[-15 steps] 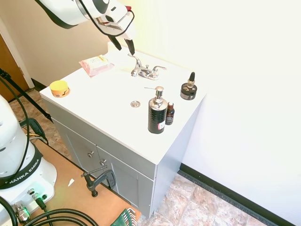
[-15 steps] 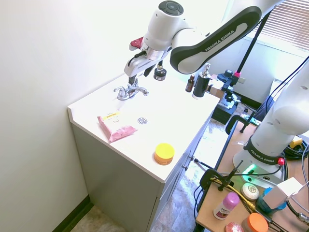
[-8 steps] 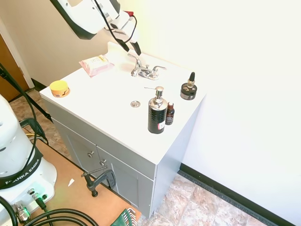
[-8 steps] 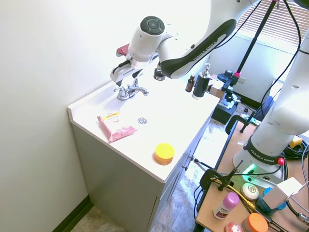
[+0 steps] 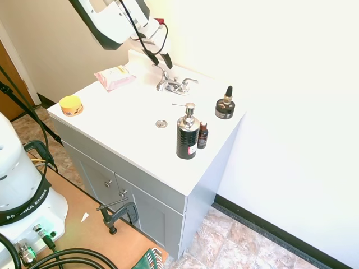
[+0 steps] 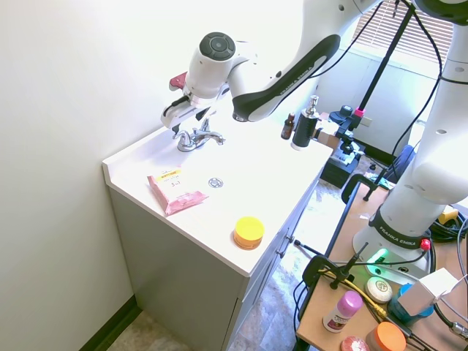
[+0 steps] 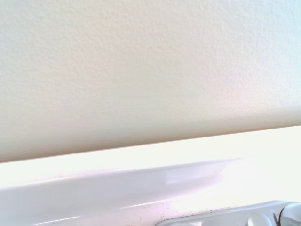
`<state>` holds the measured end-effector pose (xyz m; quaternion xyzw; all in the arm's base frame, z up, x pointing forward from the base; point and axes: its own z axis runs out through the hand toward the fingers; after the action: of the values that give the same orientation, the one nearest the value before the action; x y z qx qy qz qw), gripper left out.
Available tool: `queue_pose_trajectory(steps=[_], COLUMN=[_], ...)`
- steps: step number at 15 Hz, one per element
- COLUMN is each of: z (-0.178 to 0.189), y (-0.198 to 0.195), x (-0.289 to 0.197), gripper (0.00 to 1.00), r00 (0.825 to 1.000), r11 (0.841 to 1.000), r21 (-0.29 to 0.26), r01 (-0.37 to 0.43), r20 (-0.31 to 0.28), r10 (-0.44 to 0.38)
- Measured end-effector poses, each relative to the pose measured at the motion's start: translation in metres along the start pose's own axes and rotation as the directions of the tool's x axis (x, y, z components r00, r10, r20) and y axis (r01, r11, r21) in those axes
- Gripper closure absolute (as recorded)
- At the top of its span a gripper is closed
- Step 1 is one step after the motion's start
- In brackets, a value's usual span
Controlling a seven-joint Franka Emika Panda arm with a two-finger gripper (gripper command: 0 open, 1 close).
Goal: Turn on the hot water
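Because the task's hot side is the left-hand lever (image 5: 161,69) of the chrome faucet (image 5: 174,84), the gripper (image 5: 159,59) hangs in the first exterior view just above and behind that lever, close to the wall, rather than over the right-hand lever (image 5: 189,82). Its two dark fingers (image 5: 152,58) stand apart with a clear gap between them, holding nothing, which suits a push or hook on a slim lever more than a pinch. No water shows at the spout, so the lever is judged not yet turned. A black soap pump bottle (image 5: 187,134) and a small brown bottle (image 5: 202,135) stand near the front of the white counter (image 5: 129,112), well apart from the faucet, while a round dark jar (image 5: 225,107) sits beside the wall, a pink packet (image 5: 115,77) lies near the back corner and a yellow tin (image 5: 70,105) sits at the left front corner; none blocks the approach.

Seen from the opposite side in the second exterior view, the gripper (image 6: 178,119) tilts down toward the wall-side of the faucet (image 6: 196,138), just above it and apparently not touching. The drain (image 6: 215,182) lies out in front of the spout, the packet (image 6: 176,191) beside it.

Up close, the wrist view shows mostly bare wall (image 7: 141,70) and the counter's raised back ledge (image 7: 117,181), with a blurred sliver of chrome at one edge, which fits a camera aimed past the faucet at the wall.
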<state>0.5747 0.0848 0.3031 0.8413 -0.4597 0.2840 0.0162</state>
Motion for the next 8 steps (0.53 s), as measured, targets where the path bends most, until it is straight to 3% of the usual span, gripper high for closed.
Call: queue_pose_trajectory(steps=[4, 8], z=[0.009, 0.014], y=[0.004, 0.014], x=[-0.004, 0.004], gripper=[0.00, 0.00], r00=[0.998, 0.998], r11=[0.996, 0.982], r21=[-0.085, -0.187], r01=[0.017, 0.037], r20=[0.063, 0.058], r10=[-0.012, -0.026])
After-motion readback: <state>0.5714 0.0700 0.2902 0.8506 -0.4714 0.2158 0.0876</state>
